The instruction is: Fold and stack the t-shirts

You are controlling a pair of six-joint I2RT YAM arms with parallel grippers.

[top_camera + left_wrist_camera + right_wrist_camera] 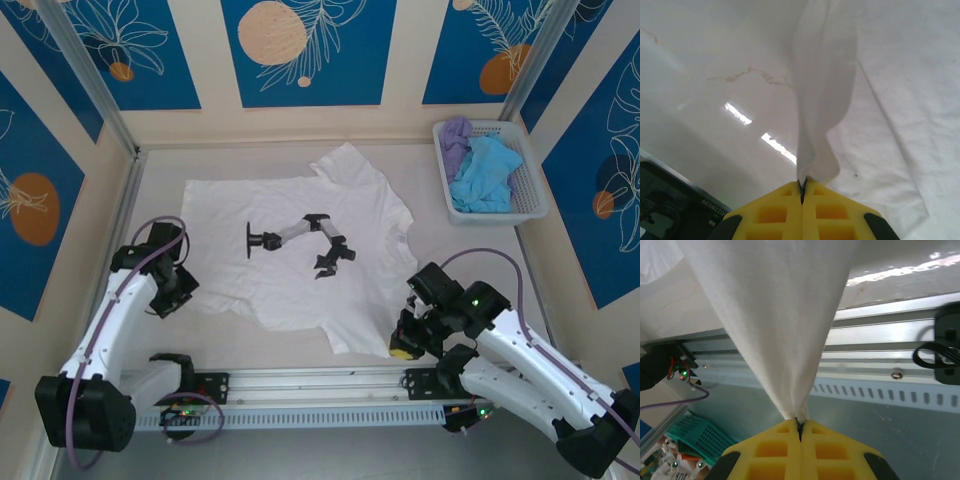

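blue panels with leaf drawings wall in a pale table (160,210), where the white t-shirt (300,290) lies spread flat in the middle. its long axis runs left to right: hem to the left, collar to the right, one sleeve pointing far and the other near. the left gripper (801,189) is pinched tight on a fold at the shirt's near left hem corner, and the cloth rises away from its yellow fingers (770,215). the right gripper (800,426) is clamped on the shirt's near right edge by the sleeve, with cloth hanging from its fingers. at the far right, a white basket (497,217) holds the crumpled light blue t-shirt (485,175) and lavender t-shirt (457,133).
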